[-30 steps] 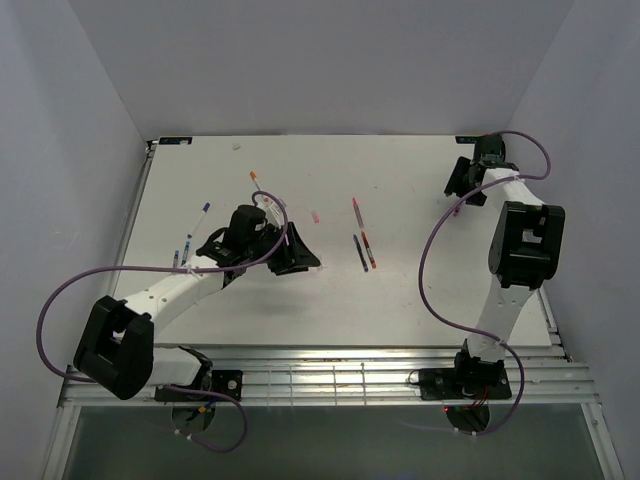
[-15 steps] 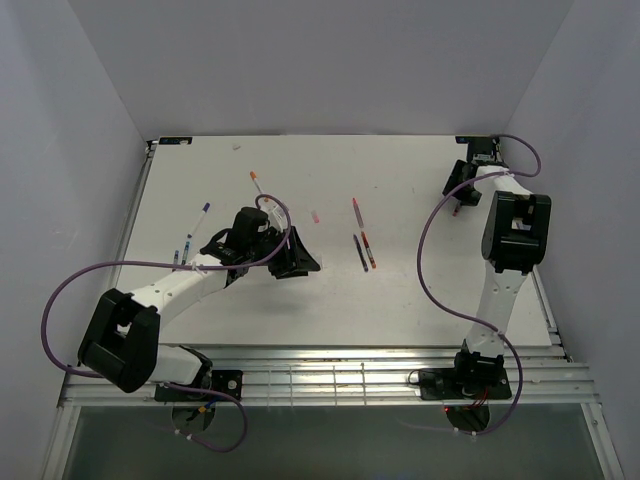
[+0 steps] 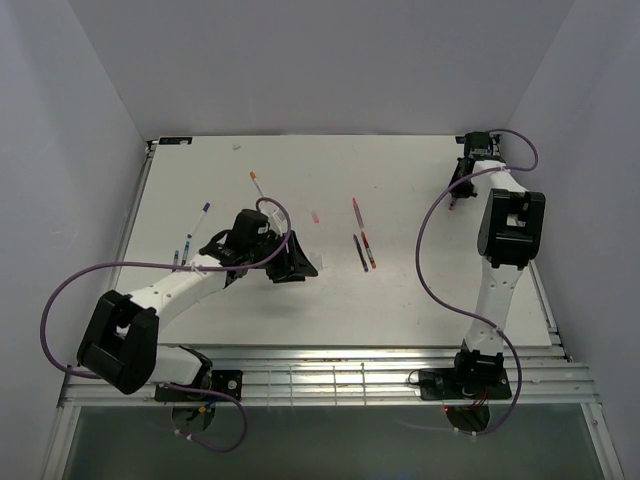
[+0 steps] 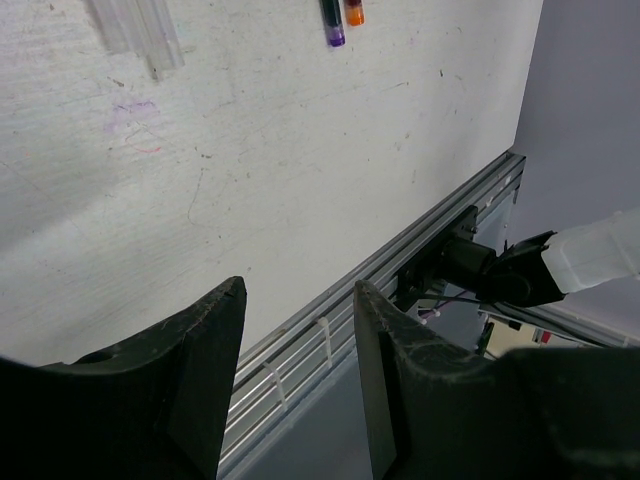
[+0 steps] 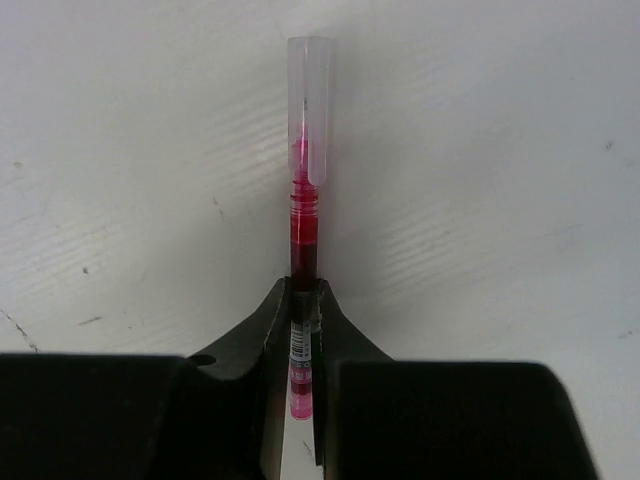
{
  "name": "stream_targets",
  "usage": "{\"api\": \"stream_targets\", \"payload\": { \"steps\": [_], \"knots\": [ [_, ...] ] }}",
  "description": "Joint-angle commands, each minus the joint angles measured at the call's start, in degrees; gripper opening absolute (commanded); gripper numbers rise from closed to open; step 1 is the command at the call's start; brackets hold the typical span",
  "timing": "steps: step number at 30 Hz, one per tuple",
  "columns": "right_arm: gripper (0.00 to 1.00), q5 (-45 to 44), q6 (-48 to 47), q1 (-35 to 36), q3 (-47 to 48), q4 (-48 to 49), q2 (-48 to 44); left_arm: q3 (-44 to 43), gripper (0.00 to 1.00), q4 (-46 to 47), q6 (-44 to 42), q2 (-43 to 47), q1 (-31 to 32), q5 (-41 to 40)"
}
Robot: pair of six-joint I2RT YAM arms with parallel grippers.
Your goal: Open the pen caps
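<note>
A white table [image 3: 420, 290], faintly scuffed and marked, fills the floor of a booth with plain pale lavender walls [image 3: 320, 60]. A ribbed metal rail [image 3: 330, 375] runs along the near edge, where both arms are bolted.

The right arm reaches to the far right corner of the table. In its wrist view the right gripper [image 5: 303, 295] is clamped on a red pen [image 5: 303, 230], with both dark fingers pressed against the barrel. The pen's long axis runs straight out from the gripper, just above or on the tabletop; which one cannot be told. Its clear cap [image 5: 308, 100] is on the end farthest from the fingers, with the fine tip visible inside. In the overhead view this pen is too small to judge.

The left arm stretches to the middle-left of the table. The left gripper [image 4: 298, 295] is spread apart above bare surface with nothing between its fingers. Beyond it lie two pale translucent caps [image 4: 135, 30] side by side, and the purple and orange ends of a pair of pens [image 4: 340, 15].

The overhead view also shows an orange-tipped pen [image 3: 258, 183] lying diagonally and a blue-tipped pen [image 3: 201, 217] near the left edge.
</note>
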State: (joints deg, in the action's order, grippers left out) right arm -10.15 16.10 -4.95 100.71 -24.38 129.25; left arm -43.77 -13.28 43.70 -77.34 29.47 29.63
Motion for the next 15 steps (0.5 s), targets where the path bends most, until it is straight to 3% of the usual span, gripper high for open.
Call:
{"api": "stream_targets", "payload": {
  "steps": [1, 5, 10, 15],
  "knots": [
    [0.08, 0.3, -0.6, 1.9, 6.7, -4.2, 2.8, 0.0, 0.57, -2.1, -0.8, 3.6, 0.2, 0.3],
    [0.08, 3.1, -1.0, 4.9, 6.8, -4.2, -4.1, 0.5, 0.58, -3.2, 0.1, 6.3, 0.2, -0.2],
    [0.08, 9.5, 1.0, 13.5, -15.7, 3.6, -22.4, 1.6, 0.58, -3.1, 2.1, 8.5, 0.2, -1.1],
    [0.08, 15.3, 0.6, 24.3, -36.1, 10.2, -34.6, 4.0, 0.58, 1.0, 4.9, 9.8, 0.2, -1.1]
  ]
}}
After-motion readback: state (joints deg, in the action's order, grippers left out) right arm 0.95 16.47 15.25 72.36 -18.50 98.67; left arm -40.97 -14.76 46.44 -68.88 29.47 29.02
